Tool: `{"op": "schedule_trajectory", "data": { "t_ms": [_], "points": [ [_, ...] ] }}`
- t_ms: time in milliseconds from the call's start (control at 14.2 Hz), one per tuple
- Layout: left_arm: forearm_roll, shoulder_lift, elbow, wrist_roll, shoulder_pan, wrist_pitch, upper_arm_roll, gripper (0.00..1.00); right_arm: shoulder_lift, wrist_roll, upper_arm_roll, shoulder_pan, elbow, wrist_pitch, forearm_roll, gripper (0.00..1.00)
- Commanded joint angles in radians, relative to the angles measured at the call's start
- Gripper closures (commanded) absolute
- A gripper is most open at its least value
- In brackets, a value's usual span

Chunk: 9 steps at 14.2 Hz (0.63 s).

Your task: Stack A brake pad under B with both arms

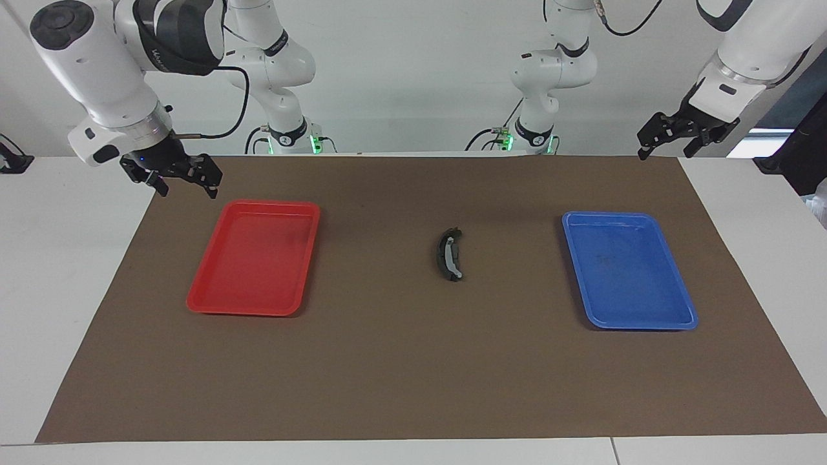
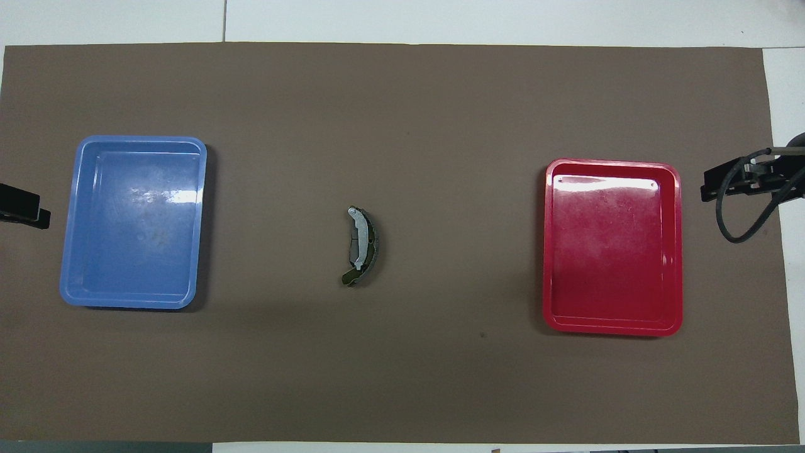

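We are holding our right gripper (image 1: 184, 182) in the air over the brown mat's (image 1: 400, 374) edge by the red plastic tray (image 1: 213, 303), fingers spread apart and gripping nothing. We are keeping our left gripper (image 1: 672, 143) raised over the middle of the mat's edge at the left arm's end, near the blue plastic tray (image 1: 685, 320), fingers likewise parted and bare. Both arms are waiting. Midway between the two trays, the brake pads are lying together on the mat: the long, thin, strongly curved crescent pad with a light grey end (image 1: 454, 258) is resting on the shorter, stubbier dark grey pad (image 2: 373, 245), touching it.
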Motion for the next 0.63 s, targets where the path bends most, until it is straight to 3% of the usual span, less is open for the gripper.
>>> {"op": "schedule_trajectory", "data": {
  "t_ms": [0,561],
  "points": [
    [0.008,-0.023,-0.029,-0.012,0.011,0.014,-0.010,0.01,-0.015,-0.021,0.016,-0.047,-0.008,0.008,0.001,0.00],
    [0.008,-0.023,-0.029,-0.012,0.011,0.014,-0.010,0.01,-0.018,-0.022,0.019,-0.077,0.018,-0.006,0.007,0.00]
  ]
}}
